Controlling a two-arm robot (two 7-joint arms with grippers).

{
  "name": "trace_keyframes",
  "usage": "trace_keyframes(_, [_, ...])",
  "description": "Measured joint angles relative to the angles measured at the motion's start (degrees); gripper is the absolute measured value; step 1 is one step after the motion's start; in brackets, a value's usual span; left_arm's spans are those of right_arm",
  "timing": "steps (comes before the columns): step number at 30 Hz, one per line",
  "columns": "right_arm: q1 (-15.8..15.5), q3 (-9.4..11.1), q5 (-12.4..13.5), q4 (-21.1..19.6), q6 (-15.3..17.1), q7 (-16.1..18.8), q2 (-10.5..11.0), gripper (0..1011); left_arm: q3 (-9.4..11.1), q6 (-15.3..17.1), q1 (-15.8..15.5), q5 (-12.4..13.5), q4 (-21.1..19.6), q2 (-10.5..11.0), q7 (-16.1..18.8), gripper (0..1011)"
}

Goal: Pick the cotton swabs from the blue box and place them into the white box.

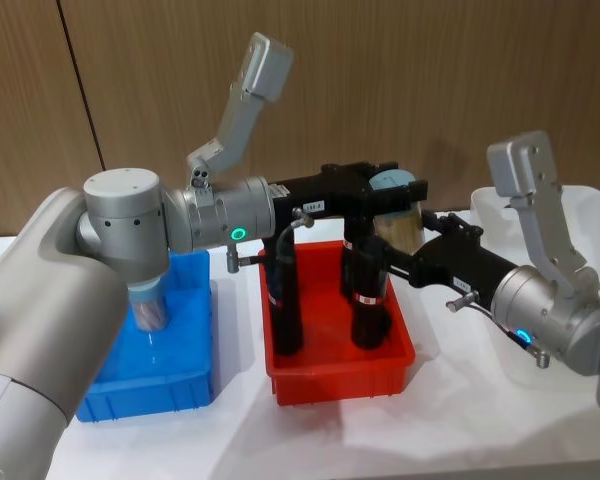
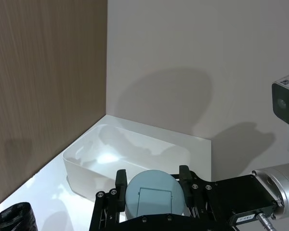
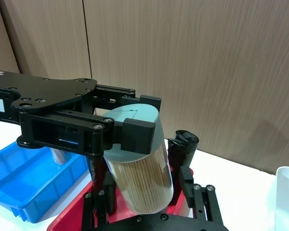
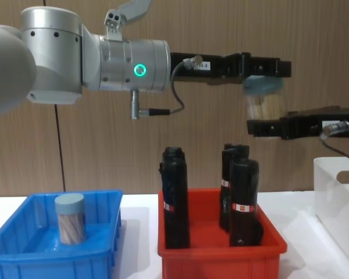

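Left fingers (image 3: 135, 131): clamping the pale blue cap of one jar of cotton swabs (image 4: 266, 104), holding it in the air above the red bin (image 4: 221, 251).
Right fingers (image 3: 184, 175): standing wide on either side of that jar's lower body, apparently lining up to take it over.
Blue box (image 4: 23, 256): holding a second jar (image 4: 70, 220), standing upright.
White box (image 4: 337, 192): sitting on the surface (image 1: 430, 430) at the robot's right, looking empty.
Progress: seemingly none delivered; one jar hanging midway, one waiting to be fetched.
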Motion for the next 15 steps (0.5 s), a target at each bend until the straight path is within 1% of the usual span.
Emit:
trace_keyframes(1, [0.08, -0.01, 0.01, 0.07, -0.06, 0.02, -0.05, 815, 0.00, 0.00, 0.00, 0.00, 0.00, 0.00, 0.00, 669])
trace_keyframes(2, [0.08, -0.01, 0.01, 0.07, -0.06, 0.02, -0.05, 815, 0.00, 0.00, 0.00, 0.00, 0.00, 0.00, 0.00, 669])
trace_keyframes(4, [0.16, -0.03, 0.06, 0.15, -0.16, 0.06, -0.11, 746, 0.00, -0.01, 0.00, 0.00, 0.00, 0.00, 0.00, 669])
trace_keyframes(7, [0.27, -0.08, 0.26, 0.29, -0.28, 0.13, -0.19, 683, 0.00, -0.02, 0.00, -0.02, -0.01, -0.01, 0.02, 669])
trace_keyframes(12, [0.36, -0.09, 0.38, 0.40, -0.50, 0.13, -0.21, 674, -0.01, -0.04, 0.00, -0.06, -0.01, 0.00, 0.02, 671])
trace_keyframes(15, [0.48, -0.08, 0.44, 0.42, -0.67, 0.06, -0.23, 673, 0.00, -0.02, 0.00, 0.00, -0.01, 0.01, 0.02, 743])
